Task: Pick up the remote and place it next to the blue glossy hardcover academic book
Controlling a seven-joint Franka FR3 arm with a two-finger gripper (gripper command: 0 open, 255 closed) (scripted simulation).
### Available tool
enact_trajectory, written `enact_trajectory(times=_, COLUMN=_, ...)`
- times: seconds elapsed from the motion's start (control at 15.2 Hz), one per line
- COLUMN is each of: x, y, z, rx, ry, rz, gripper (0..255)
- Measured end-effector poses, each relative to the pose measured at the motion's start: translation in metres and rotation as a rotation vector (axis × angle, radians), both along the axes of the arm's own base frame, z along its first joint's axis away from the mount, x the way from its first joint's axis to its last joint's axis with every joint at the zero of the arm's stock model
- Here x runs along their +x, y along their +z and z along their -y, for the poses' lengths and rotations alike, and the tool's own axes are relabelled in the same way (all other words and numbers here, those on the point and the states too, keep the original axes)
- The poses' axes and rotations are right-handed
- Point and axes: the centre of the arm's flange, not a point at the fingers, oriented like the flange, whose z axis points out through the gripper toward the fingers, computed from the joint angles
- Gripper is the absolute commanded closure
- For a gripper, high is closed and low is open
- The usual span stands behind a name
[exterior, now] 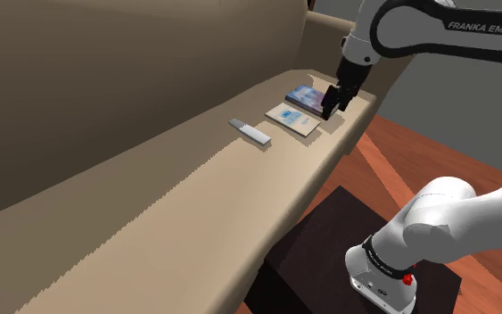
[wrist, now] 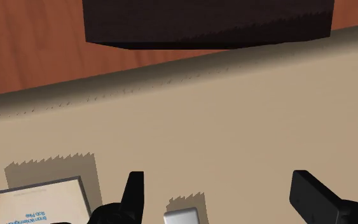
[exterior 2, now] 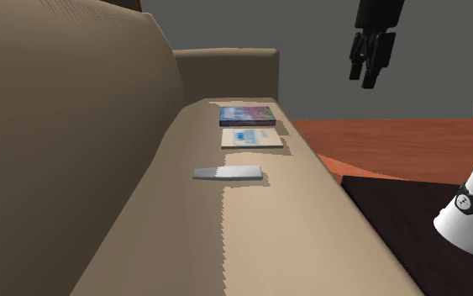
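Resting on tan sofa seat (exterior: 195, 214): flat grey remote (exterior: 249, 132), white book (exterior: 292, 119), blue glossy book (exterior: 304, 95)
My black gripper (exterior 2: 369, 80): fingers apart, empty

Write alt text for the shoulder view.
A white robot arm holds its black pincer in the air near a blue book and a white book lying side by side on a beige sofa seat. A grey remote lies apart from them on the seat, untouched.

Facing a long tan sofa (exterior: 151, 205) with a tall backrest (exterior: 106, 80). Seeing reddish-brown wooden floor (exterior: 436, 147) lying before the sofa, plain grey wall (exterior 2: 318, 42) rising behind the sofa's armrest (exterior 2: 226, 63).
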Motion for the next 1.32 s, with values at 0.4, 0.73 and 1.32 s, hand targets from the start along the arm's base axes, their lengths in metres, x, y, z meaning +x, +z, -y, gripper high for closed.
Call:
enact_trajectory(times=0.4, x=0.065, y=-0.047, z=0.002, rx=0.000, ry=0.040, rz=0.001, gripper=0)
enact_trajectory(times=0.73, x=0.117, y=-0.086, z=0.007, rx=0.000, ry=0.074, rz=0.001, gripper=0)
enact_trajectory(times=1.32, x=0.213, y=-0.160, z=0.003, rx=0.000, ry=0.135, rz=0.001, gripper=0)
